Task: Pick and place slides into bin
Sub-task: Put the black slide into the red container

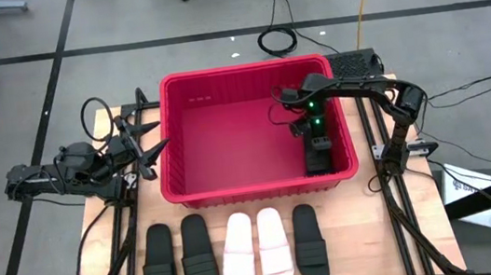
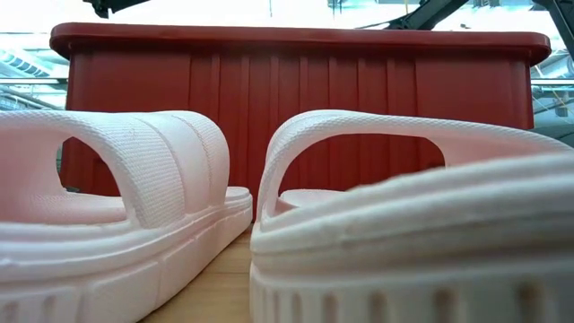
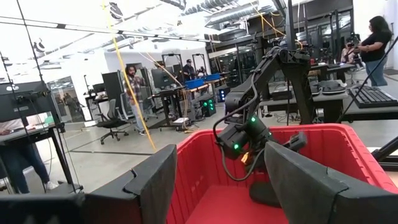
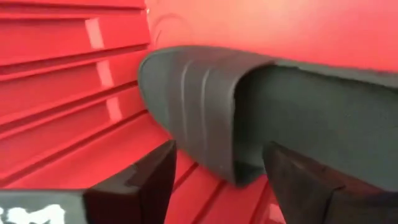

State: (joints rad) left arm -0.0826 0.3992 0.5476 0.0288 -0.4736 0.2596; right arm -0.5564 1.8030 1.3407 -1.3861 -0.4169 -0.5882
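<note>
The red bin (image 1: 249, 90) stands in the middle of the table. One black slide (image 1: 317, 161) lies inside it at the near right corner, along the right wall. My right gripper (image 4: 217, 180) hangs over this slide inside the bin (image 1: 315, 138). It is open, with its fingers apart just short of the ribbed strap (image 4: 193, 93), and I see no touch. My left gripper (image 3: 217, 186) is open and empty at the bin's left wall (image 1: 149, 154). Three black slides (image 1: 160, 265) (image 1: 198, 256) (image 1: 308, 241) and two white slides (image 1: 241, 253) (image 1: 275, 247) lie sole-down in a row on the table, near of the bin.
The low view is filled by the two white slides (image 2: 134, 206) (image 2: 404, 224), with the bin's near wall (image 2: 296, 99) behind them. Black frame rails (image 1: 116, 228) run along both sides of the table. People stand in the room beyond (image 3: 134, 87).
</note>
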